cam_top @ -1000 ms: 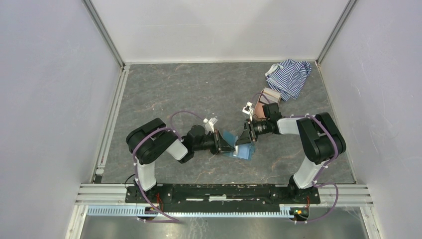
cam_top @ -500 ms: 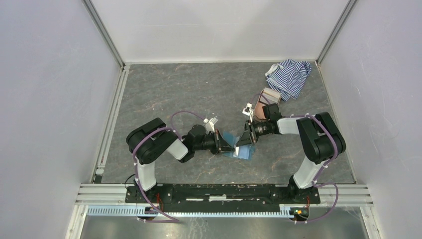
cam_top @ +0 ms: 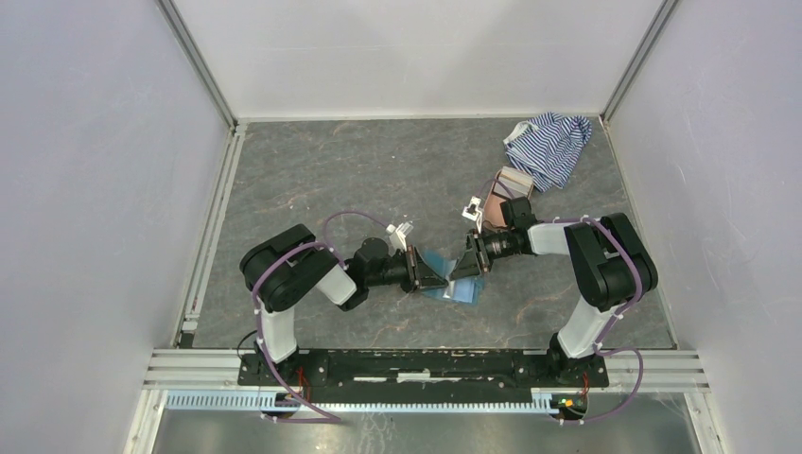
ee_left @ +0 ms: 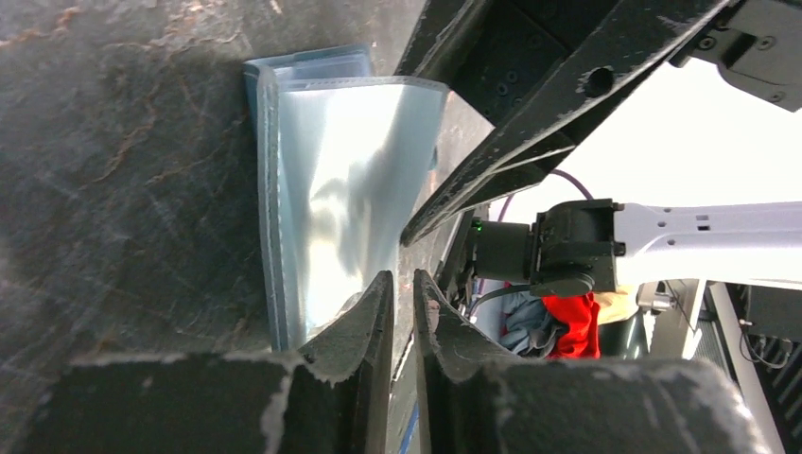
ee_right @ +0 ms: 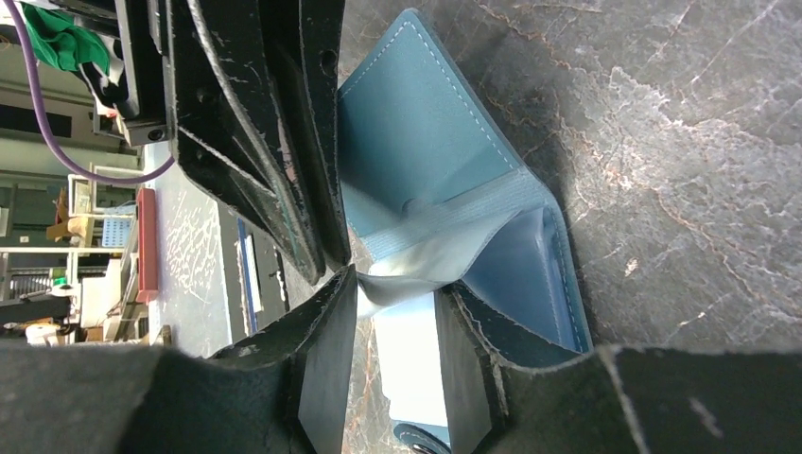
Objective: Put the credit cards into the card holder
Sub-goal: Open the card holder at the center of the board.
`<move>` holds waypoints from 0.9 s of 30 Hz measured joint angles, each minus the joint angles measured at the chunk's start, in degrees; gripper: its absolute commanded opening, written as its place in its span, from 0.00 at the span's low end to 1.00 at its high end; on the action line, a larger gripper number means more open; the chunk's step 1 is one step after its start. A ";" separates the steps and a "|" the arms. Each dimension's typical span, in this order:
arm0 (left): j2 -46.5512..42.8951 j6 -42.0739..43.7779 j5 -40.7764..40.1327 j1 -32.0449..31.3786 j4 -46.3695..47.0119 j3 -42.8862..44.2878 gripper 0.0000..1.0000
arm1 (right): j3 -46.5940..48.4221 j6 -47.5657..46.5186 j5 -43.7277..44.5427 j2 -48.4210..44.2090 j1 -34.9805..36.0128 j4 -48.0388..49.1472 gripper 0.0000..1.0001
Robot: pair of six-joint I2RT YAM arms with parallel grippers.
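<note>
Reaching inward, left arm (cam_top: 293, 270) and right arm (cam_top: 605, 255) crouch low, elbows out, tips meeting over the surface (cam_top: 359, 170)
Under them the card holder (cam_top: 463, 289) lies open; right tool (ee_right: 395, 282) apart astride its clear sleeve (ee_left: 350, 180), left tool (ee_left: 404, 279) nearly together, grip impossible to tell

top: overhead, far | wrists: close, facing, seemingly sharing card holder (ee_right: 426, 170)

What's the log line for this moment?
card holder open | left gripper narrow gap, beside clear sleeve | right gripper astride sleeve
</note>
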 measured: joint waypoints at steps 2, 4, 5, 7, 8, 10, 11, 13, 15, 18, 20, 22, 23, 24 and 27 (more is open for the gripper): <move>0.04 -0.42 0.24 -0.02 1.36 0.00 0.21 | 0.00 -0.02 -0.37 0.00 0.00 0.00 0.42; 0.04 -0.83 0.79 -0.02 2.43 0.00 0.22 | 0.00 -0.02 -0.94 0.00 0.00 0.00 0.42; 0.07 -1.01 1.01 -0.02 2.86 0.00 0.21 | 0.00 -0.02 -1.42 0.00 0.00 0.00 0.43; 0.42 -1.14 1.16 -0.02 3.78 0.00 0.21 | 0.00 -0.04 -1.97 0.00 0.00 0.04 0.46; 0.83 -1.22 1.25 -0.02 4.35 0.00 0.21 | 0.00 -0.07 -2.25 0.00 0.00 0.02 0.46; 1.62 -1.33 1.27 0.00 5.05 -0.02 0.21 | 0.00 -0.09 -2.82 0.00 0.00 0.04 0.48; 1.86 -1.36 1.29 0.00 5.22 -0.02 0.20 | 0.00 -0.13 -3.02 0.00 0.00 0.04 0.49; 2.08 -1.79 1.33 0.00 5.40 -0.07 0.20 | 0.00 -0.22 -3.43 0.00 0.00 0.04 0.49; 2.12 -2.05 1.42 0.00 5.49 -0.07 0.19 | 0.00 -0.24 -4.07 0.00 0.00 0.11 0.49; 2.14 -2.29 1.42 0.00 5.51 -0.07 0.20 | 0.00 -0.24 -4.81 0.00 -0.07 0.20 0.48; 2.14 -2.32 1.44 0.00 5.53 -0.09 0.20 | 0.00 -0.24 -5.22 0.00 -0.11 0.24 0.47; 2.14 -2.34 1.42 0.00 5.66 -0.11 0.20 | 0.00 -0.24 -5.55 0.00 -0.11 0.24 0.46; 2.14 -2.36 1.44 0.00 6.03 -0.26 0.20 | 0.00 -0.22 -5.60 0.00 -0.11 0.24 0.44; 2.14 -2.36 1.44 0.00 6.19 -0.33 0.20 | 0.00 -0.22 -5.66 -0.02 -0.11 0.24 0.44; 2.19 -2.40 1.44 0.00 7.19 -0.66 0.20 | 0.00 -0.22 -6.16 0.00 -0.11 0.24 0.43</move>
